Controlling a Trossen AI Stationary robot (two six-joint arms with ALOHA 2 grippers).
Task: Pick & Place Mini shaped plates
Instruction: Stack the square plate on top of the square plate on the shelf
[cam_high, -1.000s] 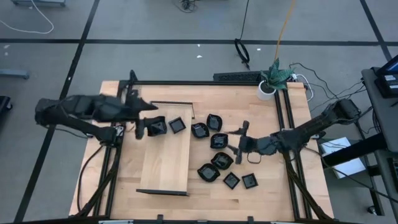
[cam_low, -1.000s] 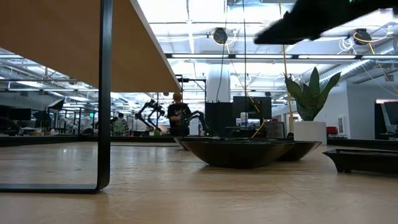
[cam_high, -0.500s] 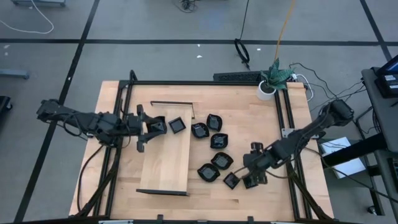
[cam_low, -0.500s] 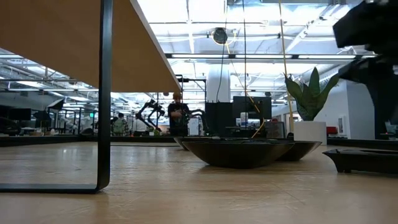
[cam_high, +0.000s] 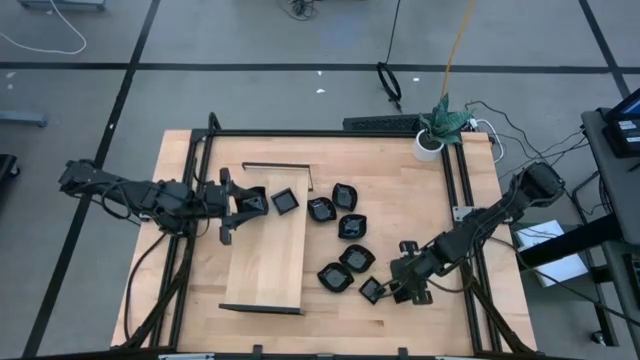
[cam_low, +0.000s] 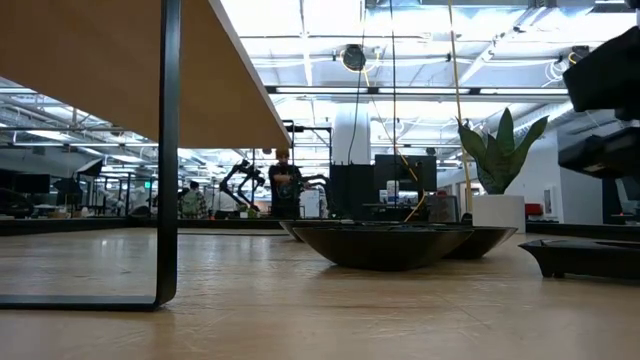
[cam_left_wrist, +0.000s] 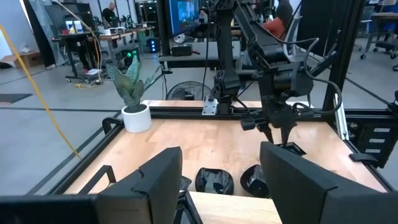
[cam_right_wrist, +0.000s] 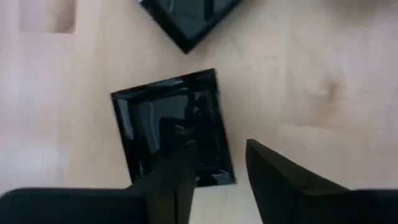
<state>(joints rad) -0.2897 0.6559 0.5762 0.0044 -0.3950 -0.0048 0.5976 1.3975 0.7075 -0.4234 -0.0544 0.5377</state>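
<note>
1. The right arm (cam_high: 480, 228) reaches in from the table's right edge, stretched low and slanted toward the near side, its wrist bent down.
2. The right gripper (cam_high: 408, 284) points straight down over a square plate (cam_right_wrist: 174, 127) lying flat on the table (cam_high: 420, 190).
3. In the right wrist view its fingers (cam_right_wrist: 273, 177) stand apart, one on each side of the square plate's right rim; the frames do not settle whether they touch it, and nothing is lifted.
4. A second plate (cam_right_wrist: 189, 18) lies just beyond the square one, apart from it.
5. The left arm (cam_high: 120, 192) comes in from the table's left edge, lying nearly level across the frame rail.
6. The left gripper (cam_high: 238, 203) sits over the far left corner of the board (cam_high: 265, 255), fingers (cam_left_wrist: 311, 180) partly open with only air between them.
7. One plate (cam_high: 285, 201) rests on the board just ahead of the left gripper.
8. The other plates (cam_high: 349, 226) lie scattered on the table between the two grippers, right of the board; two more (cam_high: 345, 270) sit just left of the right gripper.
9. A potted plant (cam_high: 438, 125) stands at the far right corner, well beyond the right gripper.
10. No writing can be read on the plates, the board or the arms.
</note>
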